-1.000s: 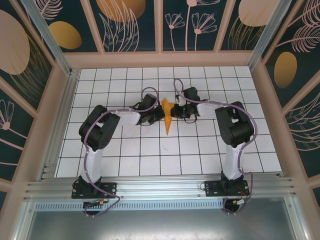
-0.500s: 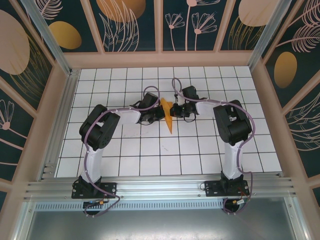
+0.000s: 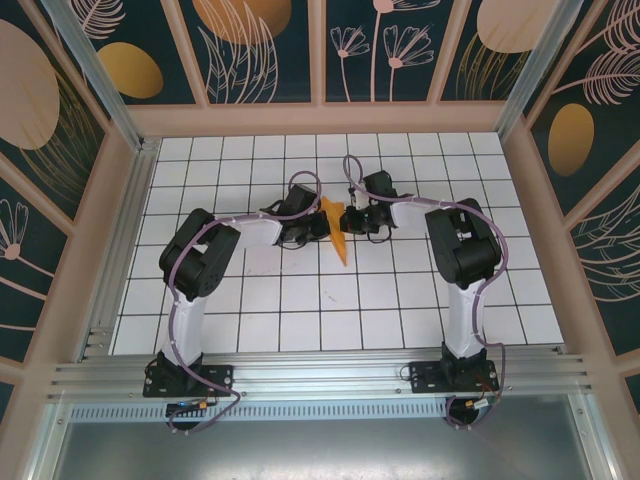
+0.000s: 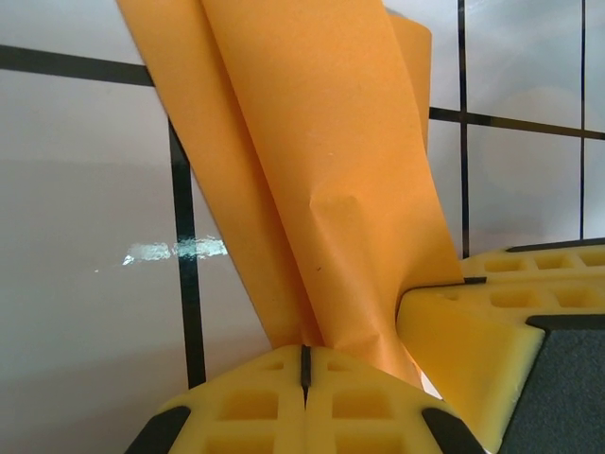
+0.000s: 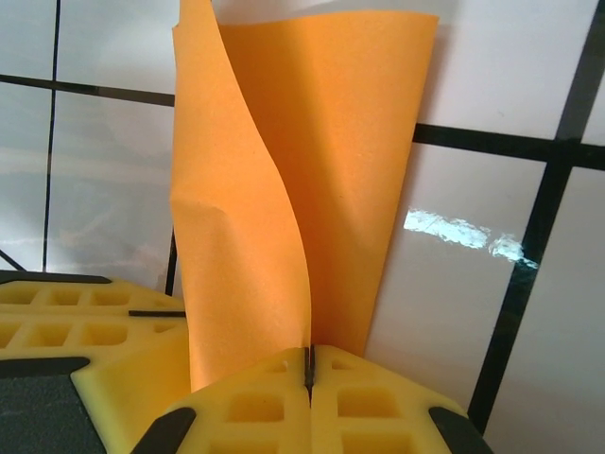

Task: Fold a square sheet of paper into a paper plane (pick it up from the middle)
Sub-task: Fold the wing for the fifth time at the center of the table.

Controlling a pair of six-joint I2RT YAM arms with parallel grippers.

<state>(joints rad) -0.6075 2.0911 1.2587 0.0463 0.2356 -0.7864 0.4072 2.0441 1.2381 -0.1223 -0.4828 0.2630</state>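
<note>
Paper plane: the paper plane (image 3: 337, 230) is a slim orange dart over the middle of the table (image 3: 300, 300), caught between the two grippers.
Long axis: it runs from far to near across the white tiles, leaning a little to the right at the near end.
Pointing: the narrow tip faces the arm bases and the wide end faces the far wall.
Left gripper: the left gripper (image 4: 304, 378) has its yellow pads pressed together, pinching the plane's left side.
Right gripper: the right gripper (image 5: 308, 378) is clamped the same way on the right side, just beside the other.
Folds: layered flaps rise from the pads, one edge curling loose.
Hidden: the pads cover the pinched edges, and the left wrist view cuts the paper off at the top.
Unclear: whether the plane touches the tiles or hangs above them.
</note>
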